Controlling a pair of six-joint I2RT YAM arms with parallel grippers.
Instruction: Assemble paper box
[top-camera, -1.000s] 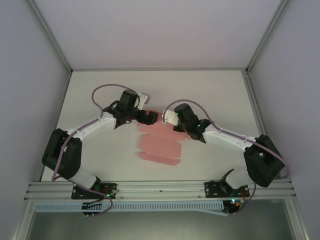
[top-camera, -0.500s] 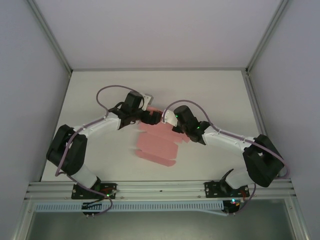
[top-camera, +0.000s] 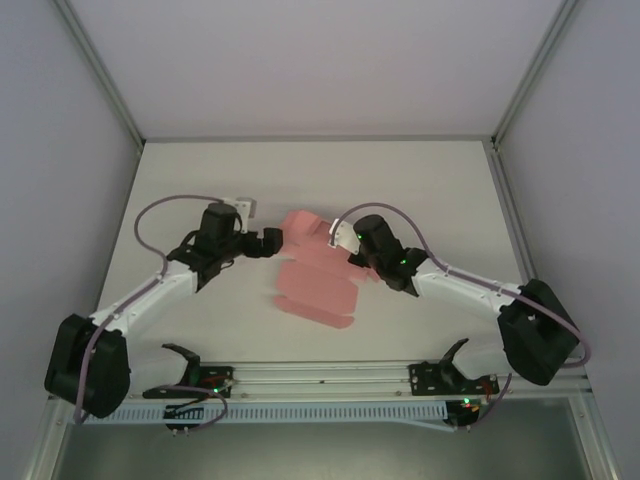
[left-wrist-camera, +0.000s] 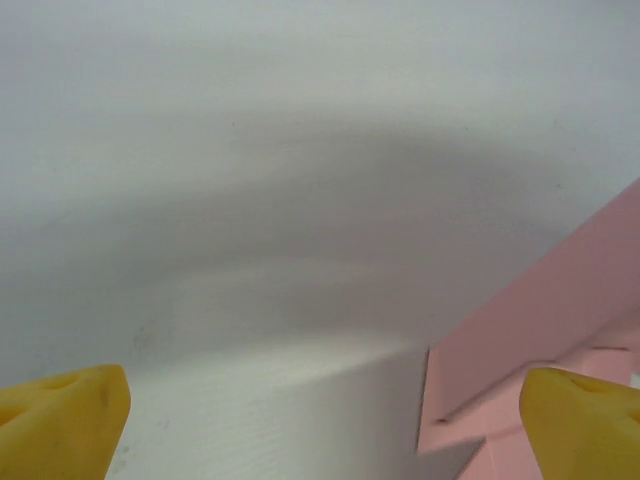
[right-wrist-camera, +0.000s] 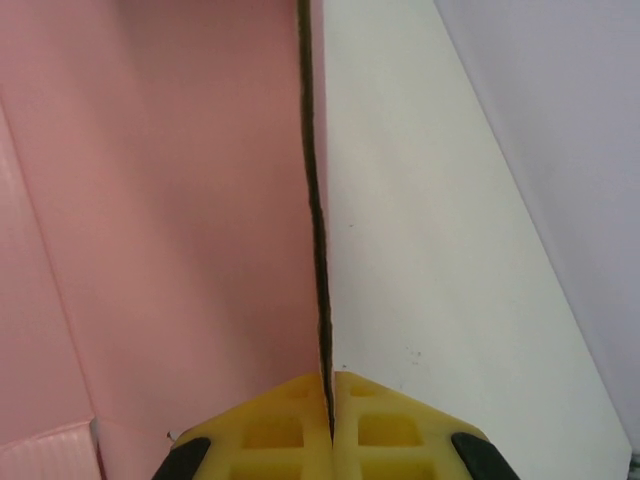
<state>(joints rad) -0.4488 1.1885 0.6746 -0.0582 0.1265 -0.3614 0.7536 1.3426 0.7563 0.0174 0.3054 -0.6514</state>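
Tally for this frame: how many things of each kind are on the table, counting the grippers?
Pink paper box: 1
Grippers: 2, the left gripper open beside the card, the right gripper with fingers shut on the card's edge
Total: 3

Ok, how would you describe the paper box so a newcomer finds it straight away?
Start at the white table and look near its middle. There lies the paper box, a flat die-cut sheet with tabs, its far flap pinched in the right pincer. It is the only pink thing; everything round it is white or black.
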